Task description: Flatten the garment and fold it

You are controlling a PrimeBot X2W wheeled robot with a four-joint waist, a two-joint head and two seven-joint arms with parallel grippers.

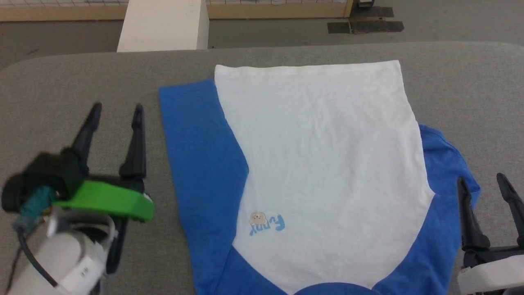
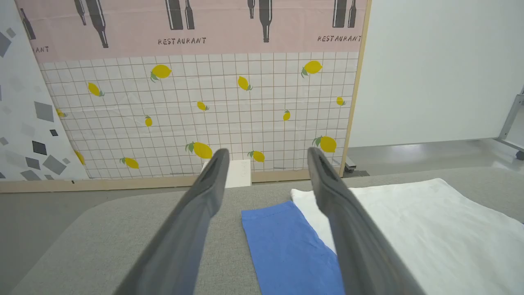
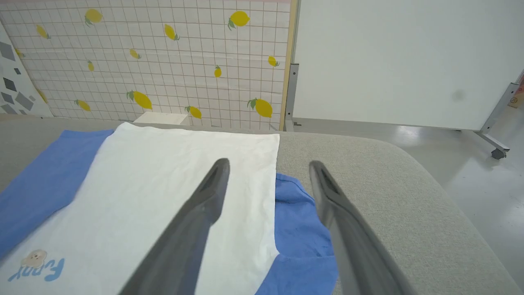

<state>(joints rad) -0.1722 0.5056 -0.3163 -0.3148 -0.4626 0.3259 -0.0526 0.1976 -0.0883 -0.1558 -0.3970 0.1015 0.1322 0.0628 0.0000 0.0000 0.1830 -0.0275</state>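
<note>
The left gripper [image 1: 118,107] hovers over the bare grey table [image 1: 61,82] just left of the garment [image 1: 319,155], jaws spread wide and holding nothing; the left wrist view shows the same gripper [image 2: 267,151] with its fingers apart above the cloth's far left corner, and a lemon-print backdrop [image 2: 204,114] beyond the table. The garment lies face up in the middle of the table, hem at the far edge, blue neckline [image 1: 331,289] nearest the robot; its left-hand blue sleeve [image 1: 200,155] is spread smooth and flat; the white body is lightly creased, with the small chest print [image 1: 266,223] low on the left; the right-hand sleeve [image 1: 446,164] is rumpled and bunched. The right gripper [image 1: 481,179] hangs by that sleeve's outer edge, jaws also wide and empty.
</note>
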